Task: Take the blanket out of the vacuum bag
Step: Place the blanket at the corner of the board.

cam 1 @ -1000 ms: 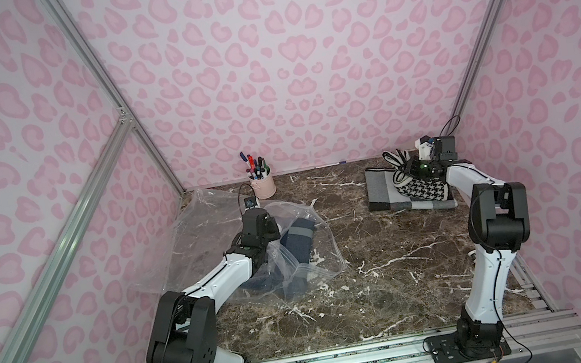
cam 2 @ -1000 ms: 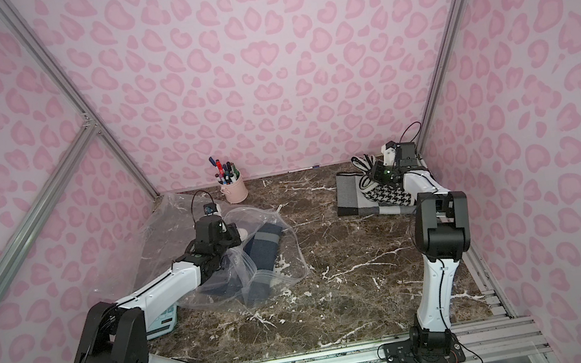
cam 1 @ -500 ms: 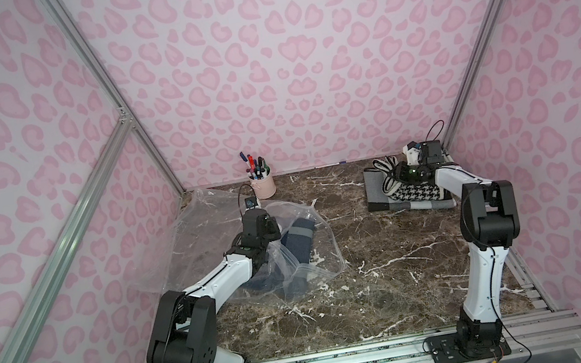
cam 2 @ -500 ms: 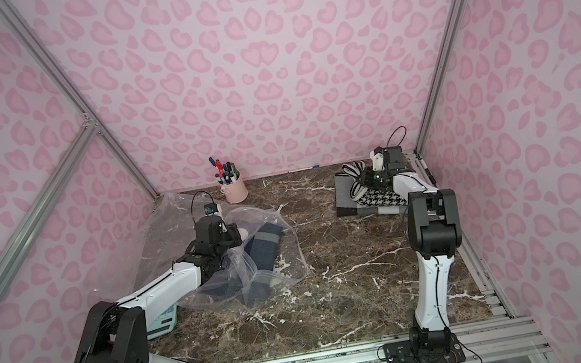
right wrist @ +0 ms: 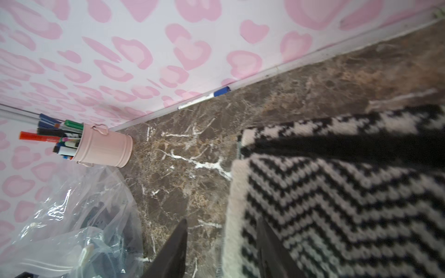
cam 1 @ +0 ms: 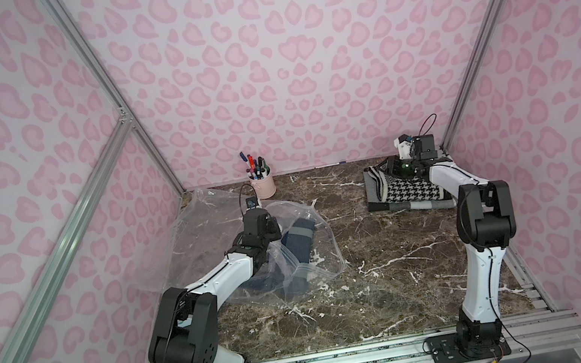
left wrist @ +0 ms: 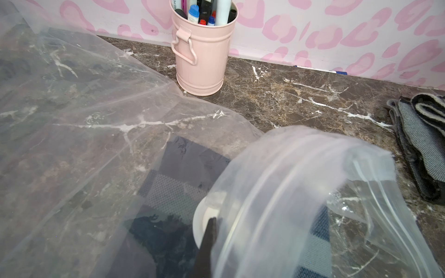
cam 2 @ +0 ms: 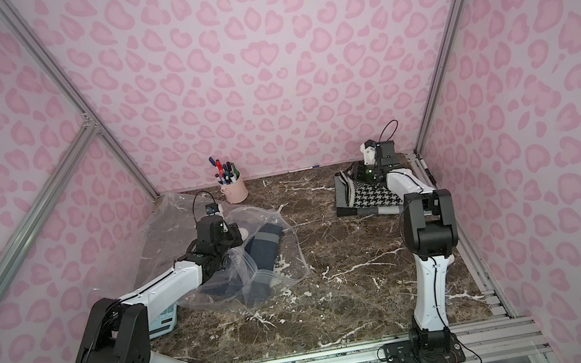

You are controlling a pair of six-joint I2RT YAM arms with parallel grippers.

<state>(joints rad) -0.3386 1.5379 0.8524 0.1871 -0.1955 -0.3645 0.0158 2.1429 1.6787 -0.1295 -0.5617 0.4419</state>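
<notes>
The vacuum bag (cam 1: 320,243) (cam 2: 293,257) lies crumpled left of the table's centre, with a folded dark blue and grey cloth (cam 1: 300,242) inside it. My left gripper (left wrist: 213,227) is shut on the bag's clear film beside the round white valve disc (left wrist: 199,225). One dark finger (left wrist: 207,243) shows; film hides the second. The black-and-white houndstooth blanket (cam 1: 414,189) (cam 2: 378,197) (right wrist: 337,204) lies folded at the back right, outside the bag. My right gripper (right wrist: 222,222) (cam 1: 392,171) hovers open over the blanket's pale edge, holding nothing.
A flatter clear bag (cam 1: 200,220) spreads over the back left, and a separate pale blue object lies beside the left arm's base. A pink pen cup (cam 1: 264,186) (left wrist: 202,60) (right wrist: 103,149) stands at the back wall. A loose marker (right wrist: 204,97) lies along that wall.
My right gripper has opened, let go of the houndstooth blanket and shifted a little to the left. The left arm and the bag have not moved.
</notes>
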